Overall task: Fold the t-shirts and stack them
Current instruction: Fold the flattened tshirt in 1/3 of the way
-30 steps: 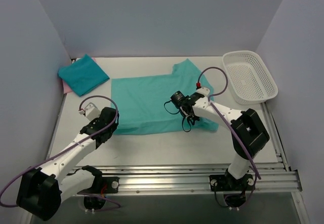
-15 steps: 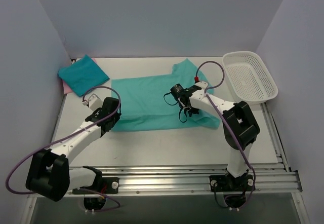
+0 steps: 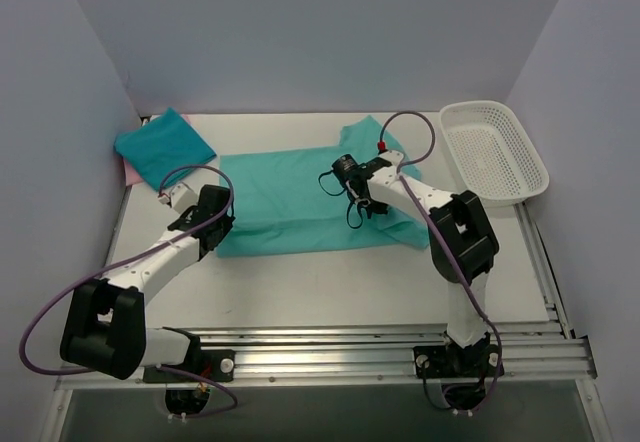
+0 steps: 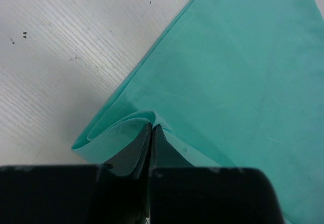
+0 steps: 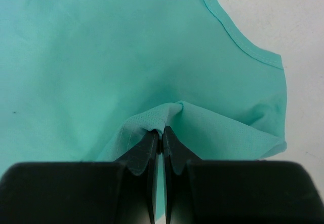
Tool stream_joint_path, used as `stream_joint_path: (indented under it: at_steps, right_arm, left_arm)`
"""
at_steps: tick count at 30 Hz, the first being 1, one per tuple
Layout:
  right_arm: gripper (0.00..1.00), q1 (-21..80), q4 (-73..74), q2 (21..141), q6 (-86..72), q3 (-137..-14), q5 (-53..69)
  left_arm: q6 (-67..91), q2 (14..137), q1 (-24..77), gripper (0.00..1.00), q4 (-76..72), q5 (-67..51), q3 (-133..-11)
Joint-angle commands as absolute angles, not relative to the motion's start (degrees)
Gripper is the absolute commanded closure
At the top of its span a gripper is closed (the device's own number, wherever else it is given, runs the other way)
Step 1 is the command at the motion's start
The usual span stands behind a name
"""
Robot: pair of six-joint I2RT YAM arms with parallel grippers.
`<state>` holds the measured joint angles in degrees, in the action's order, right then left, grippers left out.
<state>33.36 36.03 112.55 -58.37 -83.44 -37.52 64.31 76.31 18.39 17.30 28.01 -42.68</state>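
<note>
Teal t-shirt [image 3: 290,192], folded corner pinched in left fingers [image 4: 134,158], raised fold pinched in right fingers [image 5: 144,152]

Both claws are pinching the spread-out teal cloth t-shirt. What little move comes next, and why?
Probably carry the pinched near edge across to the far edge and lay it down. The left claw and right claw are each shut on a raised fold of the teal cloth t-shirt, which lies only part-folded.

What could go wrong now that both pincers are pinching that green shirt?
The left pincer and right pincer each grip only a small pinch of the spread t-shirt, so cloth might slip free mid-fold. The cloth bunches at the right pincer, so the fold may end up creased or crooked.
</note>
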Motion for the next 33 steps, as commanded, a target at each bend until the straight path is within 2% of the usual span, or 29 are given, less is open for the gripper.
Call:
stream_joint_path:
  at_steps: [1, 26, 27, 30, 31, 33]
  right_arm:
    - [1.00, 33.0, 40.1, 114.6, -57.3, -87.0, -39.6]
    - [0.98, 28.9, 38.5, 122.9, -54.1, -92.0, -39.2]
    - [0.96, 28.8, 38.4, 122.7, -54.1, -92.1, -39.4]
    - [0.71, 28.5, 38.6, 121.9, -53.9, -92.0, -40.7]
    - [0.58, 28.2, 38.8, 121.6, -53.8, -92.0, -41.7]
    - [0.47, 28.1, 39.5, 120.8, -53.8, -92.2, -42.6]
  left_arm:
    - [64.2, 74.9, 16.8, 0.98, 14.5, 28.0, -43.0]
    - [64.0, 84.3, 10.9, 0.98, 8.2, 25.0, -42.3]
    - [64.0, 84.8, 10.6, 0.98, 7.7, 24.6, -42.3]
    - [64.0, 86.9, 9.6, 0.98, 6.3, 23.3, -42.5]
    - [64.0, 87.9, 9.4, 0.98, 6.2, 23.0, -42.6]
    - [64.0, 88.6, 9.0, 0.97, 5.6, 22.4, -42.7]
